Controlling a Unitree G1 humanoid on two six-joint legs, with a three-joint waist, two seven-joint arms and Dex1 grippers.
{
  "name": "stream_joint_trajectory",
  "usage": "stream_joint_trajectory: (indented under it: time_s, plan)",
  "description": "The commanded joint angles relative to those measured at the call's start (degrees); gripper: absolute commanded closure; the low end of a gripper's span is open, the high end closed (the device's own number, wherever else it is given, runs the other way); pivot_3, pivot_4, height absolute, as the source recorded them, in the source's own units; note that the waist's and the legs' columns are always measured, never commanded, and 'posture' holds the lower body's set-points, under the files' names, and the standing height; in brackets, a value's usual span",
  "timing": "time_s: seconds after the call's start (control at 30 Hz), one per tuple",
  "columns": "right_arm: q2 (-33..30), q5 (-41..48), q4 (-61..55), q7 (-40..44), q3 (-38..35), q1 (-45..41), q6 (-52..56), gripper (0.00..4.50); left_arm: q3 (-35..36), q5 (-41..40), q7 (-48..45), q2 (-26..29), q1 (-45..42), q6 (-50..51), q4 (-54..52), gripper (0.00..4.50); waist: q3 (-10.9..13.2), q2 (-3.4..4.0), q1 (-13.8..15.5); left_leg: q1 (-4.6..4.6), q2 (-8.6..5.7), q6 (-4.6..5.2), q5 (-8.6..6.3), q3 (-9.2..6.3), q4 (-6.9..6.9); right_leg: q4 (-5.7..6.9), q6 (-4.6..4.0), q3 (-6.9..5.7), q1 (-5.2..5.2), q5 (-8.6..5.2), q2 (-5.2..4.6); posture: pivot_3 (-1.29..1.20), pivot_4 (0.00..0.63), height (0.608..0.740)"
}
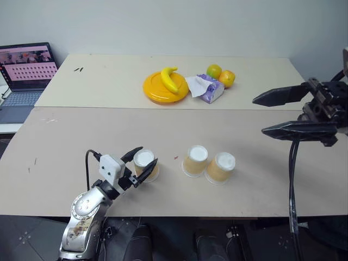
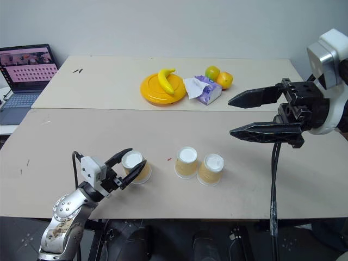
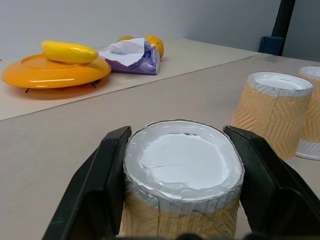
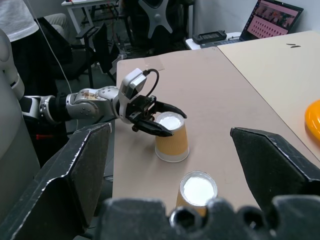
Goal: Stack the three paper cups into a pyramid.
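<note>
Three paper cups stand upside down on the near table, tan sides and white bottoms up. The left cup [image 1: 145, 164] sits between the fingers of my left gripper [image 1: 147, 156]. In the left wrist view both black fingers [image 3: 106, 167] press on its sides [image 3: 182, 172], so the gripper is shut on it. The middle cup [image 1: 196, 160] and the right cup [image 1: 221, 167] stand touching side by side, a hand's width to the right. My right gripper [image 1: 260, 115] hangs open high over the table's right side, pointing left, with nothing in it.
On the far table lie a yellow plate [image 1: 157, 89] with a banana [image 1: 170, 79], a purple tissue pack [image 1: 208, 89] and two oranges [image 1: 221, 75]. A laptop [image 1: 26, 73] sits at the far left. Bare tabletop [image 1: 81, 130] surrounds the cups.
</note>
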Motion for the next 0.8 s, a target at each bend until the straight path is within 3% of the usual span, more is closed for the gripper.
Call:
stream_joint_trajectory:
  time_s: [0.03, 0.2, 0.47, 0.67, 0.8]
  plan:
    - [-1.6, 0.1, -0.1, 0.1, -2.4, -0.7, -0.7, 0.00, 0.5, -1.2, 0.7, 0.0, -1.4, -0.2, -1.0, 2.01, 0.0, 0.00, 0.0, 0.00, 0.00, 0.00, 0.00, 0.00, 0.00, -0.01, 0.00, 0.00, 0.00, 0.00, 0.00, 0.00, 0.150, 0.732]
    - [-1.5, 0.0, 0.0, 0.0, -3.0, 0.3, -1.1, 0.00, 1.6, -3.2, 1.4, 1.7, -5.4, 3.0, -3.1, 2.01, 0.0, 0.00, 0.0, 0.00, 0.00, 0.00, 0.00, -0.01, -0.01, 0.00, 0.00, 0.00, 0.00, 0.00, 0.00, 0.00, 0.150, 0.732]
    - [0.1, 0.6, -2.5, -1.3, -5.6, 4.8, -2.0, 0.00, -4.8, -6.1, -1.0, 8.3, -25.3, 20.8, -6.2, 2.01, 0.0, -0.01, 1.1, -0.03, -0.06, -0.01, 0.01, -0.07, 0.09, 0.01, 0.08, -0.03, 0.07, 0.01, 0.00, 0.00, 0.150, 0.732]
    - [1.6, 2.0, -8.5, -4.2, -11.3, 13.3, -1.7, 0.00, -5.9, -15.3, -5.9, 7.6, -47.7, 36.0, 3.7, 2.01, 0.0, -0.03, 1.5, -0.20, -0.08, 0.05, -0.01, -0.28, 0.05, 0.15, 0.10, -0.19, -0.06, 0.00, 0.04, 0.00, 0.150, 0.732]
    - [2.1, 1.8, -13.1, -6.8, -14.6, 19.3, -1.6, 0.00, -8.2, -17.4, -9.9, 6.4, -55.0, 39.7, 7.1, 2.01, 0.0, -0.01, 1.2, -0.21, -0.18, 0.06, -0.02, -0.25, 0.05, 0.01, 0.15, -0.16, 0.03, -0.02, -0.06, 0.00, 0.150, 0.732]
